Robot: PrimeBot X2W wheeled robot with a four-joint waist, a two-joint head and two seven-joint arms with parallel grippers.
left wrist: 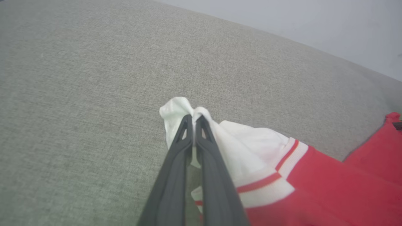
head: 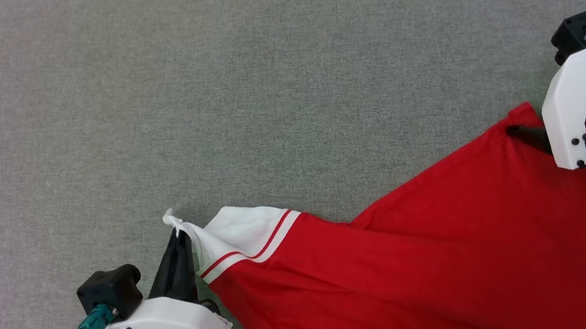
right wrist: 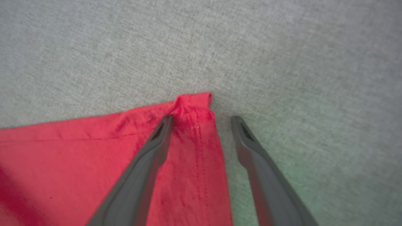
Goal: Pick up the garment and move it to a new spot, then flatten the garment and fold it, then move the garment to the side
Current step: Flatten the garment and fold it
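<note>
Now our left gripper (left wrist: 193,121) pinches a white sleeve tip of the garment (head: 436,260) — jaws clamped on it — while our right gripper (right wrist: 201,122) stands over its red corner, jaws wide.

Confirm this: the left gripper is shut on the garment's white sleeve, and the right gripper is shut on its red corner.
The right gripper is open, not shut: the right wrist view shows its fingers spread, one over the red corner, one over the grey surface. The left gripper is indeed shut on the white sleeve of the garment.
</note>
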